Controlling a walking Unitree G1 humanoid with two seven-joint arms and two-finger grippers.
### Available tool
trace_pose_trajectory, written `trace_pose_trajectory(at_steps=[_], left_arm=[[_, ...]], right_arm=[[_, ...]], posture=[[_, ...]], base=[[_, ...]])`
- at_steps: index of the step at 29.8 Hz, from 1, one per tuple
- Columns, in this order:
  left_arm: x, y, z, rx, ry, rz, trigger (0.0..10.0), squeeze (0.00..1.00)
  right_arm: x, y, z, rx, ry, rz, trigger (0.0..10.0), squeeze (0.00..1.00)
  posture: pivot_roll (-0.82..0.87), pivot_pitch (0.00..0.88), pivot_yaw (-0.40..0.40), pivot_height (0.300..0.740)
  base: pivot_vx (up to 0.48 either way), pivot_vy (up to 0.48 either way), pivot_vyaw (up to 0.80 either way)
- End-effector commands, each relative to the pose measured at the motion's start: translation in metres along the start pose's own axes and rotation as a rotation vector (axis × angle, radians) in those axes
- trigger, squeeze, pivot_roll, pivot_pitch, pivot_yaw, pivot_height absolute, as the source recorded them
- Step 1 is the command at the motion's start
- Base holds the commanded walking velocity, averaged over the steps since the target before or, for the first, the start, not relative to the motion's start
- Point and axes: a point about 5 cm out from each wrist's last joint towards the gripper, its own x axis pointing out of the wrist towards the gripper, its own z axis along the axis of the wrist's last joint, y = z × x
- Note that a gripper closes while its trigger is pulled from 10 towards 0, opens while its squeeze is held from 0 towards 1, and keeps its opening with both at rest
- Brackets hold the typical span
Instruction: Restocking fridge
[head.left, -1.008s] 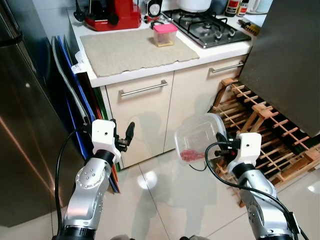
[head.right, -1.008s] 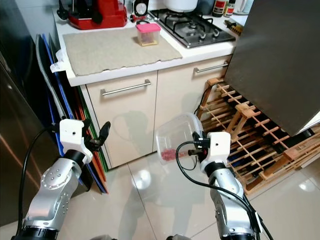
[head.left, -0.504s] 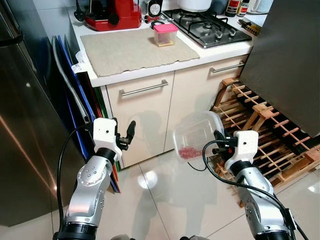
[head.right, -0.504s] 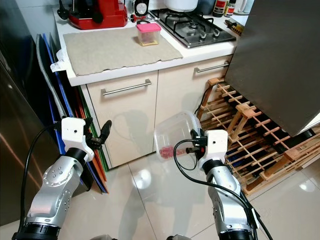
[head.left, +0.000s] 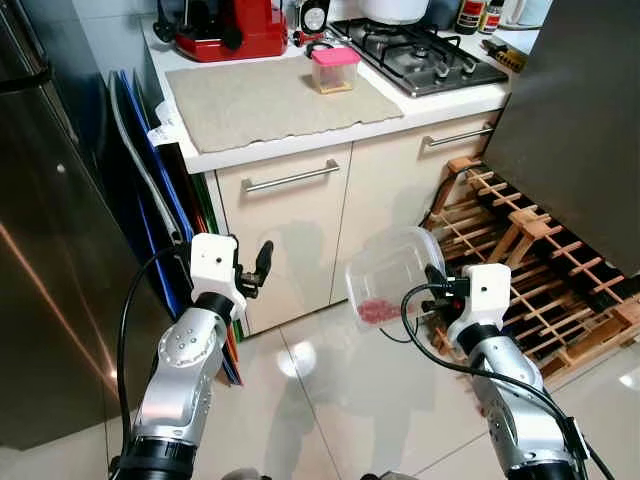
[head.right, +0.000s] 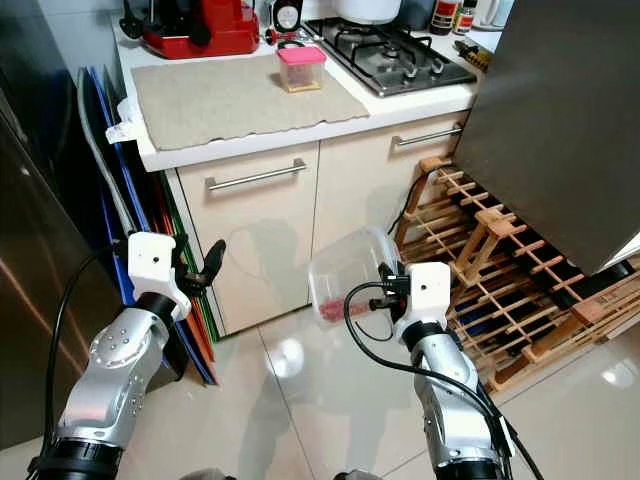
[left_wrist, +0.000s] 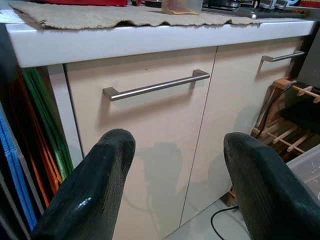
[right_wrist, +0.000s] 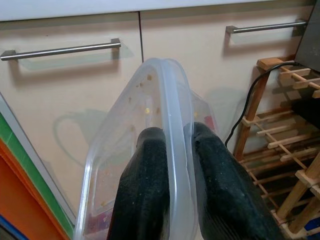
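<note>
Left gripper (head.left: 252, 272) raised at lower left, fingers spread apart, right gripper (head.left: 436, 292) at lower right, fingers (right_wrist: 145, 190) pinched together

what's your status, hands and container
Right hand shut on clear container, red food inside, held over floor. Left hand open, empty, facing cabinet. Nothing between them.

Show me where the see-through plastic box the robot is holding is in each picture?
Left eye view: clear box, low centre, by the right gripper.
Right eye view: low centre.
Left wrist view: a corner at the edge.
Right wrist view: middle, pinched between the fingers.
Shared landmark: the drawer handle.
</note>
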Motion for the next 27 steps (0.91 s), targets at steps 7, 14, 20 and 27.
trace_pose_trajectory(at_steps=[7, 14, 20, 27], left_arm=[[0.0023, -0.0038, -0.0031, -0.011, 0.023, -0.008, 10.0, 0.00], [0.0033, -0.0050, -0.0034, -0.023, 0.024, -0.008, 10.0, 0.00], [0.0038, -0.0066, -0.0016, -0.016, 0.012, -0.018, 10.0, 0.00], [0.0026, -0.0118, -0.0032, -0.018, 0.016, -0.034, 10.0, 0.00]], right_arm=[[0.0039, -0.0006, 0.0081, -0.008, -0.042, -0.001, 0.0, 0.20], [0.0041, -0.0015, 0.0079, -0.012, -0.039, -0.001, 0.0, 0.20], [0.0047, -0.0008, 0.0069, -0.013, -0.034, 0.002, 0.0, 0.20], [0.0050, -0.0020, 0.0059, -0.023, -0.025, 0.000, 0.0, 0.20]], posture=[[-0.02, 0.007, -0.012, 0.740], [-0.02, 0.009, -0.013, 0.740], [-0.02, 0.008, -0.014, 0.740], [-0.02, 0.011, -0.013, 0.740]], base=[[0.000, 0.000, 0.00], [-0.345, 0.000, 0.00], [0.000, 0.000, 0.00], [0.000, -0.473, 0.00]])
